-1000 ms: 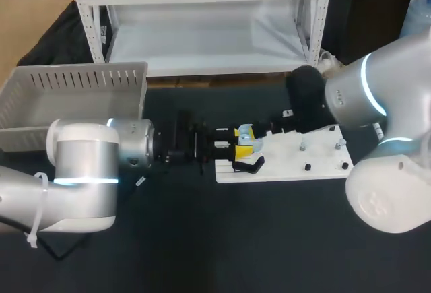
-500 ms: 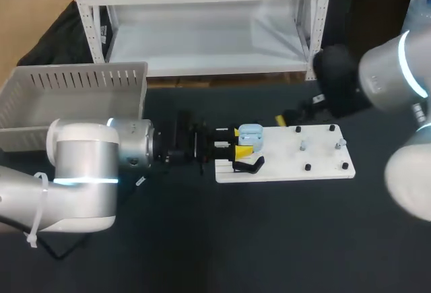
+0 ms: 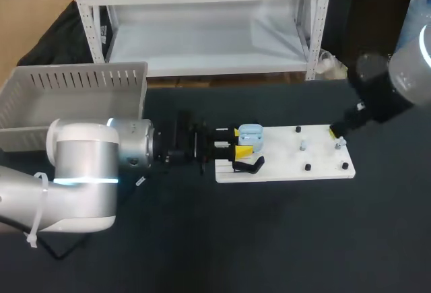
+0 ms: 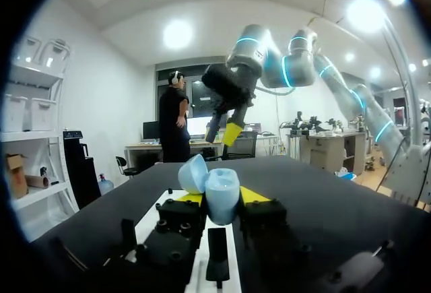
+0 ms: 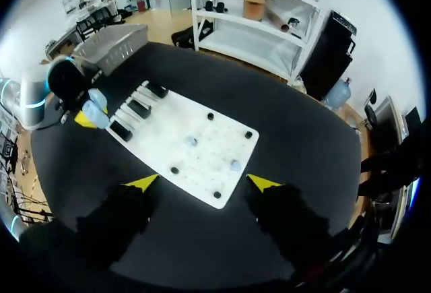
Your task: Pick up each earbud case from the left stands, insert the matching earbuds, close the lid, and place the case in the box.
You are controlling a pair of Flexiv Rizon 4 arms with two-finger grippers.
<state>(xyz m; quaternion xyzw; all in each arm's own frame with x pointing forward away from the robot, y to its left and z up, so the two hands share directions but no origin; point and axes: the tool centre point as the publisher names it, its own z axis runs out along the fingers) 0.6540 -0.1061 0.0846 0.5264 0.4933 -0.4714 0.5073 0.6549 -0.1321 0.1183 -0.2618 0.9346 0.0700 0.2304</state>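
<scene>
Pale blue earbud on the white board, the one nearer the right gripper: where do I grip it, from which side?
Probably from straight above, closing across the sides of the pale blue earbud: it stands on the flat white board, apart from the other earbud and the black pegs, under the open right gripper.

The black tabletop covering (image 3: 269,239) has a matt, non-reflective finish and looks like cloth. The white rectangular board (image 3: 283,165) is smooth, rigid and matt, apparently plastic. Its small black pegs (image 3: 307,168) are dull. The pale blue plastic earbud case (image 4: 222,195) is smooth with a soft satin sheen. The grey slotted box (image 3: 74,84) is moulded matt plastic. The silver-grey casing of the left arm (image 3: 81,165) is smooth with a satin gloss; metal or plastic cannot be told. The yellow fingertips (image 5: 141,182) of the right gripper (image 5: 202,182) are smooth and matt.
</scene>
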